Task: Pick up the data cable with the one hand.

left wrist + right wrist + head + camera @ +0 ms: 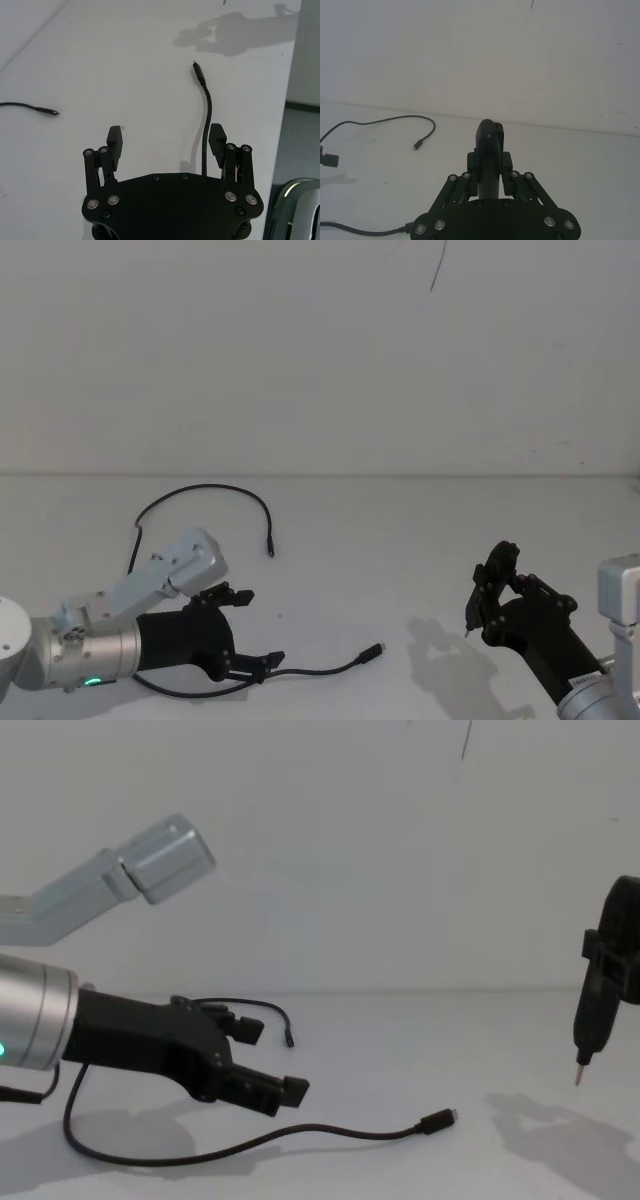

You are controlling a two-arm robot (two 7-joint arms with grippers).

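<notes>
The left gripper (pixel 258 628) is held open low over the table (pixel 400 540), with the data cable (pixel 330 669) laid between its fingers, plug out on bare surface. Well apart rightward, the right gripper (pixel 490 162) is clamped on a metal-tipped tool (pixel 590 1020).

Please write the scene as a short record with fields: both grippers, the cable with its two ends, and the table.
left gripper: low over the table, fingers open, holding nothing
data cable: lies on the table; one stretch runs between the left gripper's open fingers, close to one of them
near plug: on the table, beyond the left gripper's fingertips
far plug: on the table, farther from the robot
right gripper: raised on the robot's right, shut on a black pointed tool, apart from the cable
table: white
</notes>
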